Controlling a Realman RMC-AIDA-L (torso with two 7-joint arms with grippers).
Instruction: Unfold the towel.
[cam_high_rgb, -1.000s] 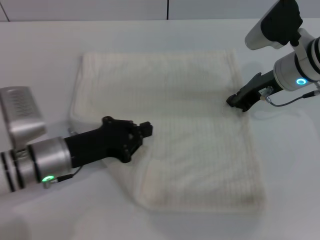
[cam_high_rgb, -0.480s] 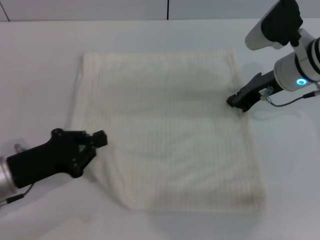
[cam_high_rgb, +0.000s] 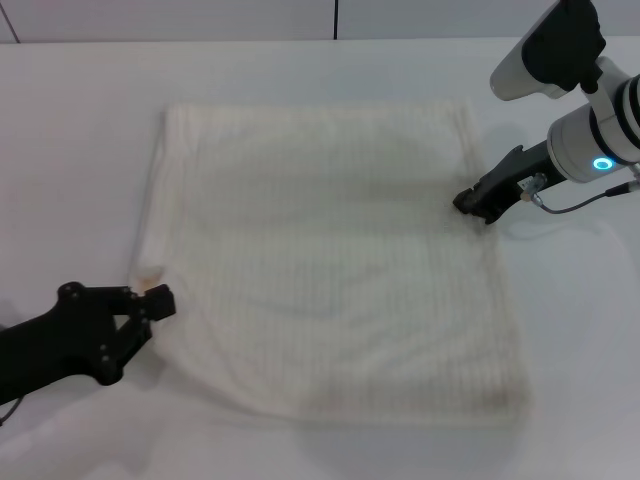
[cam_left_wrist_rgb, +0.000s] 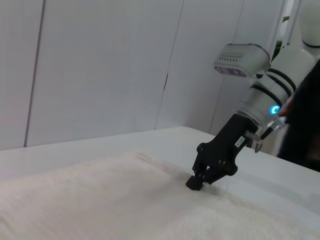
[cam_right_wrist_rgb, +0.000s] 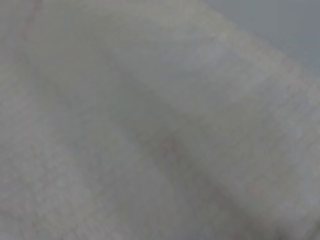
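Observation:
The cream-white towel (cam_high_rgb: 330, 260) lies spread almost flat on the white table, with its front-left part drawn out toward my left gripper. My left gripper (cam_high_rgb: 158, 301) is at the towel's front-left edge, low over the table, shut on that edge. My right gripper (cam_high_rgb: 470, 203) is shut, its tip pressed down on the towel's right edge. It also shows in the left wrist view (cam_left_wrist_rgb: 196, 183), resting on the towel (cam_left_wrist_rgb: 100, 200). The right wrist view is filled by towel cloth (cam_right_wrist_rgb: 150, 130).
The white table (cam_high_rgb: 80, 150) runs on all sides of the towel. A pale wall with a dark vertical seam (cam_high_rgb: 334, 18) stands behind it. A cable (cam_high_rgb: 570, 205) hangs from the right wrist.
My left gripper has moved left and toward the front edge, pulling the towel's folded layer with it. The towel now lies wider and flatter. The right gripper has not moved.

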